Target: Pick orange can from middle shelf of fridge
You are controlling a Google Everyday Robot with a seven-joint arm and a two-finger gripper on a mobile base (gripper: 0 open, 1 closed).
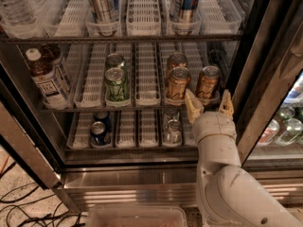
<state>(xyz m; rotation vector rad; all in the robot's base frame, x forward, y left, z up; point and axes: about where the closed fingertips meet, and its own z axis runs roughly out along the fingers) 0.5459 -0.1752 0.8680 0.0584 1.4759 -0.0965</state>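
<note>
The fridge (265, 79) stands open in front of me. On its middle shelf (147, 100) stand three orange cans: one at the right front (208, 83), one left of it (177, 83) and one behind that (176, 60). My gripper (209, 106) is open, its two tan fingers (192, 106) pointing up at the shelf's front edge, just below and to either side of the right front orange can. It holds nothing. Two green cans (116, 83) stand left of the orange ones. Brown tea bottles (45, 77) stand at the shelf's left end.
The top rack holds tall slim cans (102, 4) and a water bottle (16, 6). The bottom rack holds a blue can (98, 131) and a silver can (173, 129). The dark door frame (279, 56) is right of my arm. Cables (23, 207) lie on the floor.
</note>
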